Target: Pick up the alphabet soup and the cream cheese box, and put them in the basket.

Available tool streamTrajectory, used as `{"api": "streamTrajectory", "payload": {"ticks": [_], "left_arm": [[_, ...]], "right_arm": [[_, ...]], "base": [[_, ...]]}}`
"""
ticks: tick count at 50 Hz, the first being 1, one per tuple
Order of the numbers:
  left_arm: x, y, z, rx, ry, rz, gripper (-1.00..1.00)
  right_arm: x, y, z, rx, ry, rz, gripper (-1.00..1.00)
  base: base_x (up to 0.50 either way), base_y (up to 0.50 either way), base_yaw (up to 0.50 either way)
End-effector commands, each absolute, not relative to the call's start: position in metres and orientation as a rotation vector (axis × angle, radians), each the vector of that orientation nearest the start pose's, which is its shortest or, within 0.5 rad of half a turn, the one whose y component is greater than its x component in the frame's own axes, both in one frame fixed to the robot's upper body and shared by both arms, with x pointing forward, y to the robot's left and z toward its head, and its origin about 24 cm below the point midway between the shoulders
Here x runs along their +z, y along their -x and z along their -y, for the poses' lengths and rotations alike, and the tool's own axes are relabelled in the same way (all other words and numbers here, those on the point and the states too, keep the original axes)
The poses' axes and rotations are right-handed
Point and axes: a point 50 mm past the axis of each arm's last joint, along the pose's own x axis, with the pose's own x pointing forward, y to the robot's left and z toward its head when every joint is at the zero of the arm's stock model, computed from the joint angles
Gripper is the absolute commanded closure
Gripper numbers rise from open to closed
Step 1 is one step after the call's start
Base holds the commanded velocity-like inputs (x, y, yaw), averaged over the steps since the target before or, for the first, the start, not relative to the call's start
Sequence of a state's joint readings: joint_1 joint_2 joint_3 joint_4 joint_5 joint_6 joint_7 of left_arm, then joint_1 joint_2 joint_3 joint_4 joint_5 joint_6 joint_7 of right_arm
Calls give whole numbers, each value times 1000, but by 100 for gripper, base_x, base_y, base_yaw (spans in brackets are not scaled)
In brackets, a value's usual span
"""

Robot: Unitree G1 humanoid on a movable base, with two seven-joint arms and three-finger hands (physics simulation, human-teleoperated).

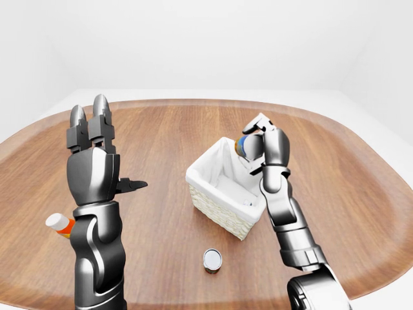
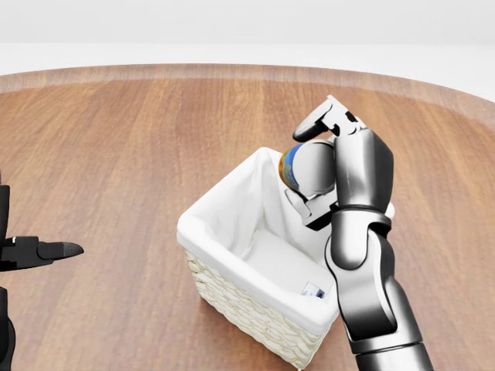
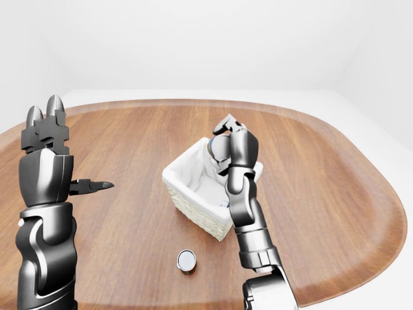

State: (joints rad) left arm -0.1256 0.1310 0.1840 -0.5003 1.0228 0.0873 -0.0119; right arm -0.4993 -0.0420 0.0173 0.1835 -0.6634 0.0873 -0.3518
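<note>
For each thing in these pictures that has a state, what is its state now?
Alphabet soup: tilted, held above the basket.
Right robot hand: shut on the can.
Left robot hand: open, raised, empty.
Basket: upright, a small item inside.
Small can: upright on the table.

wooden table [image 1: 168, 142] | small can [image 1: 212, 259] upright | orange-capped bottle [image 1: 59, 224]

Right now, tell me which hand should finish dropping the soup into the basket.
The right hand: its fingers are closed round the alphabet soup, held over the basket at its far rim. The left hand is raised, open and empty, well off to the basket's left.
</note>
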Motion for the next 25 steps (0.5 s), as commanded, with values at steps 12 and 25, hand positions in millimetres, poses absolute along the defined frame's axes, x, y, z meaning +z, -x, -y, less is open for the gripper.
{"api": "streamTrajectory", "payload": {"ticks": [12, 25], "left_arm": [[185, -239, -200, 482, -1116, 435, -100], [188, -237, -200, 483, -1122, 442, -100]], "right_arm": [[140, -349, 128, -218, 845, 322, 100], [141, -351, 120, -126, 989, 308, 100]], "base": [[0, 0, 0], [0, 0, 0]]}}
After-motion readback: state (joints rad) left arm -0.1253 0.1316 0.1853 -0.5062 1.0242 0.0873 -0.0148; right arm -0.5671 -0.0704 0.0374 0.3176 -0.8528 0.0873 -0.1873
